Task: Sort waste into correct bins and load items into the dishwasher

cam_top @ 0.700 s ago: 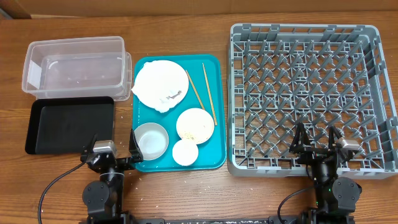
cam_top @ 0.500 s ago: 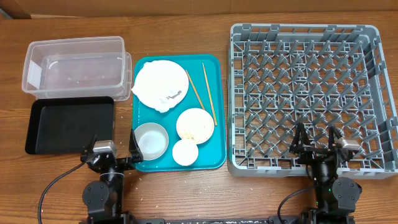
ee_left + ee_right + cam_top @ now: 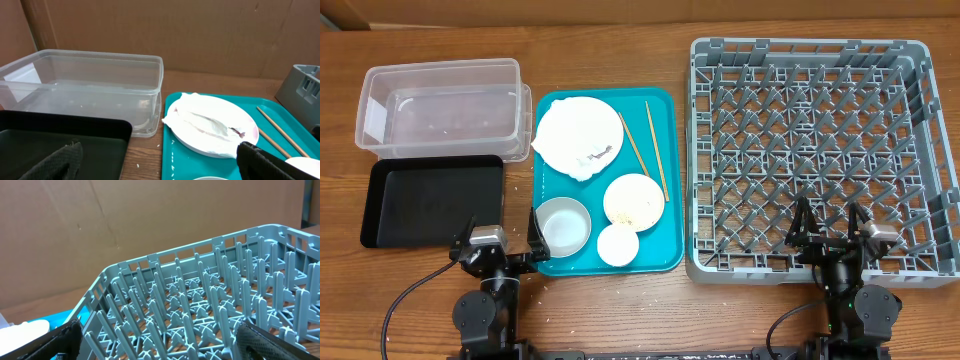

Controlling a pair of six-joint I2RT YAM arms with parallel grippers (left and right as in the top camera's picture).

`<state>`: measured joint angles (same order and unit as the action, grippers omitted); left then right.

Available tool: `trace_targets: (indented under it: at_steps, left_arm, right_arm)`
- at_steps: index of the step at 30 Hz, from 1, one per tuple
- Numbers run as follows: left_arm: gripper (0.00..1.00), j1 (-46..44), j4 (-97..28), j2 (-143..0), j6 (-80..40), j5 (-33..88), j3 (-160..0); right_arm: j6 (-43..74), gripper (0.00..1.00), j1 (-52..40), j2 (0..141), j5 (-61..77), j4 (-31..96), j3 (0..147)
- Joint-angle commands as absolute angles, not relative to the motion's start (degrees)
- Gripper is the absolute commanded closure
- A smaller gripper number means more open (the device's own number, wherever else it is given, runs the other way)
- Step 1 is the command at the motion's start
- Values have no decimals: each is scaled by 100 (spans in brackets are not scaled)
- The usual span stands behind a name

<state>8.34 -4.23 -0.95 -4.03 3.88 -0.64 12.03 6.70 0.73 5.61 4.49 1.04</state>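
On the teal tray [image 3: 660,140], the pale pink plate [image 3: 565,128] holds the stained white napkin [image 3: 590,160]; both show in the left wrist view [image 3: 210,125]. Two chopsticks [image 3: 655,150] lie right of the plate. The pink bowl [image 3: 633,201] holds rice grains; the greyish bowl [image 3: 564,223] and the small white cup [image 3: 617,244] sit at the front. The clear tub [image 3: 440,105] and the black tray [image 3: 430,200] are at the left. The grey dish rack [image 3: 820,150] is at the right. My left gripper [image 3: 500,240] is open at the table's front, between the black tray and the teal tray. My right gripper [image 3: 832,232] is open over the rack's front edge.
Loose rice grains [image 3: 165,162] lie on the wood between the black tray and the teal tray. A brown cardboard wall [image 3: 175,30] stands behind the table. The rack's upright pegs [image 3: 200,305] fill the right wrist view.
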Motion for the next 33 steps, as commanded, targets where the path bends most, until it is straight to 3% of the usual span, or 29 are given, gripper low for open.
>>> trace_targets:
  at_steps: [1, 25, 33]
  left_arm:
    - [0, 823, -408, -27, -272, 386, -27]
    - [0, 823, -281, -69, 187, 886, -279]
    - [0, 821, -410, -1555, 532, 1031, -1577]
  right_arm:
    - [1223, 0, 644, 16, 569, 416, 45]
    - [1223, 0, 644, 16, 1026, 217, 255]
    - [1203, 0, 644, 193, 1028, 716, 1094]
